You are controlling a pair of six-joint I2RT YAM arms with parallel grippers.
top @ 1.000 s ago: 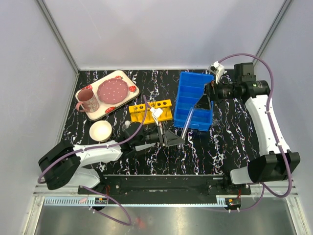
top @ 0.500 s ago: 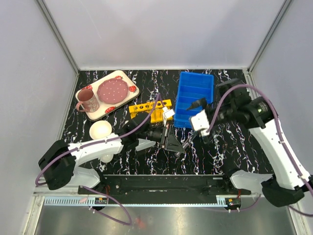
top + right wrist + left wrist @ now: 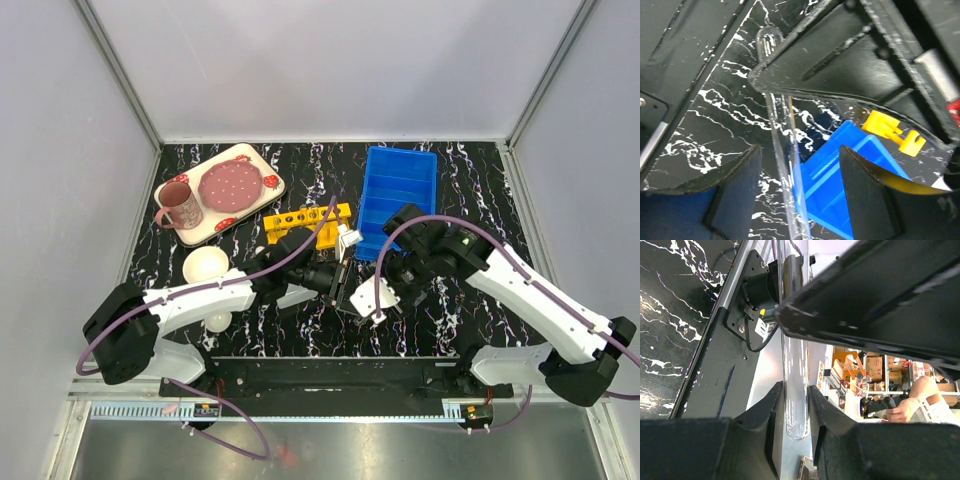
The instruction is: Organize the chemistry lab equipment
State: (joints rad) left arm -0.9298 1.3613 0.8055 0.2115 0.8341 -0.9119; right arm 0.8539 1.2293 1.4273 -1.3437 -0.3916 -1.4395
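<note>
Overhead, the two wrists crowd together just in front of the blue bin's (image 3: 398,195) near-left corner, and the glass between them is hard to pick out from up there. The left wrist camera settles it: the left gripper (image 3: 795,389) is clamped narrow on a clear test tube (image 3: 795,355), whose rounded end shows between the fingers, towards the black front rail and away from the bin. The right wrist camera gives the other side: the right gripper (image 3: 799,155) stands wide astride that same tube, with a gap showing on each side of the glass and neither finger touching it. The bin and the yellow tube rack (image 3: 890,132) lie beyond. As for pose, the left arm (image 3: 200,295) stretches low across the table from the far left towards the bin. The right arm (image 3: 520,290) arches in from the right and folds back on itself in front of the bin. The rack sits just left of the bin, close behind the meeting point, so room is tight there. Open marbled table (image 3: 450,325) lies in front of the bin on its right side, and the front rail runs close below the grippers.
</note>
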